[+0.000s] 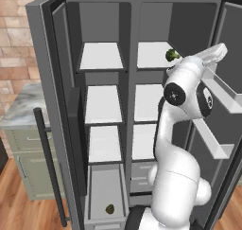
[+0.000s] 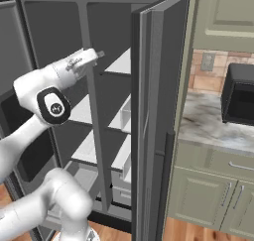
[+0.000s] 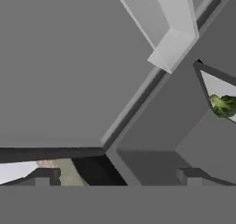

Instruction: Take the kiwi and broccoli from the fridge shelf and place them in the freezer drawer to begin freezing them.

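Observation:
The broccoli (image 1: 173,55) lies at the right end of the top right fridge shelf (image 1: 152,55); in the hand view the broccoli (image 3: 224,104) shows at the right edge. The kiwi (image 1: 109,208) rests in the open freezer drawer (image 1: 97,184) at the bottom left. My gripper (image 3: 117,179) is open, its two tips wide apart with nothing between them. In the right base view the gripper (image 2: 99,54) is raised at top-shelf height. In the left base view the white hand (image 1: 213,54) is right of the broccoli, apart from it, close to the right door.
Both fridge doors stand open: the left one with its long dark handle (image 1: 48,165), the right one with white door bins (image 1: 221,92). Two shallow drawers (image 1: 141,175) sit under the right shelves. A marble counter (image 2: 213,123) carries a black appliance (image 2: 240,97).

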